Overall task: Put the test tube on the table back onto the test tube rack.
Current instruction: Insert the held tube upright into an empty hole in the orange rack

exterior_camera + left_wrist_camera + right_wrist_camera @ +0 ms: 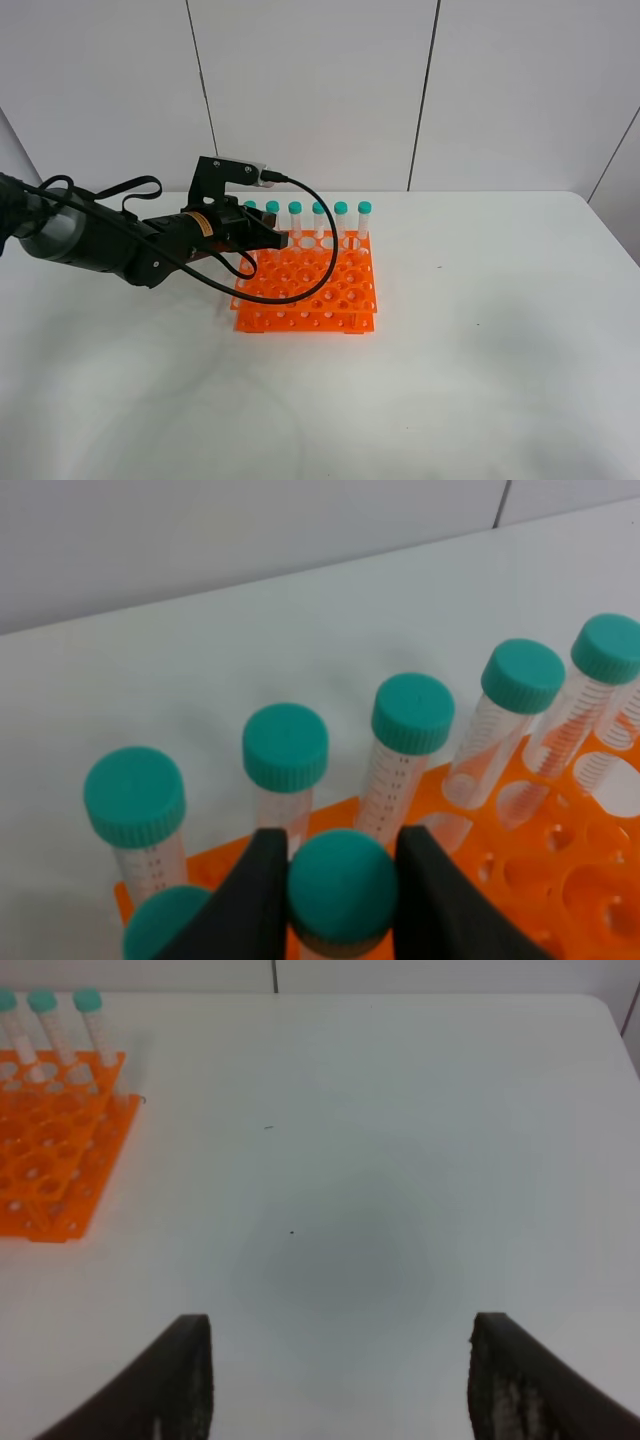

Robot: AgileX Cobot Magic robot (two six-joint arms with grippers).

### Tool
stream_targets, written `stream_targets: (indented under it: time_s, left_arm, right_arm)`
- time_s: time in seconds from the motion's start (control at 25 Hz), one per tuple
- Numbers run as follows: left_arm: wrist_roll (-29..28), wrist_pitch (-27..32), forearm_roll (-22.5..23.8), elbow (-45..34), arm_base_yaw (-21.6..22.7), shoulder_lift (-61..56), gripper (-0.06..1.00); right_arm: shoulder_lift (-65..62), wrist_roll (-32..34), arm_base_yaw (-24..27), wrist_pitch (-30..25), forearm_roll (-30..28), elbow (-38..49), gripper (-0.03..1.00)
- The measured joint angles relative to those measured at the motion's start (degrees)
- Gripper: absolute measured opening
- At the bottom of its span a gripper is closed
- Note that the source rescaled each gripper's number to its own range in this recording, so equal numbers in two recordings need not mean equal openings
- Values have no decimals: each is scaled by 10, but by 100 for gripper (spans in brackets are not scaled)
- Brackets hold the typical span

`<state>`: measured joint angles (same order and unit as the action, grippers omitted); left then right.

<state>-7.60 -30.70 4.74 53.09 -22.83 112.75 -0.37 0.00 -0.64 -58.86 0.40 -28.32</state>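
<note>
In the left wrist view my left gripper (pixel 342 858) is shut on the teal cap of a test tube (pixel 342 895), which stands upright over the orange test tube rack (pixel 560 880). Just behind it, several more capped tubes (pixel 412 712) stand in the rack's back row. Seen from the exterior high camera, the left gripper (pixel 272 240) hovers over the back left part of the rack (pixel 310 290), and its fingers hide the held tube. The right gripper (pixel 350 1380) is open above the bare white table (pixel 350 1210), with nothing between its fingers.
Another teal cap (pixel 165 925) sits close beside the left finger. A black cable (pixel 320 250) loops from the left wrist over the rack. The table (pixel 480 350) spreads white to the right and in front of the rack. White wall panels stand behind.
</note>
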Motion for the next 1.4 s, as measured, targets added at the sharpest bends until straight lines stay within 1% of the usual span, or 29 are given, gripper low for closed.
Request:
stream_targets:
  time_s: [0.32, 0.52, 1.4]
  left_arm:
    - [0, 0, 3, -1, 0, 0, 0]
    - [0, 23, 15, 15, 0, 0, 0]
    - [0, 27, 15, 24, 0, 9, 0]
  right_arm:
    - [0, 0, 0, 0, 0, 0, 59]
    - [0, 0, 0, 0, 0, 0, 59]
    - [0, 0, 0, 0, 0, 0, 59]
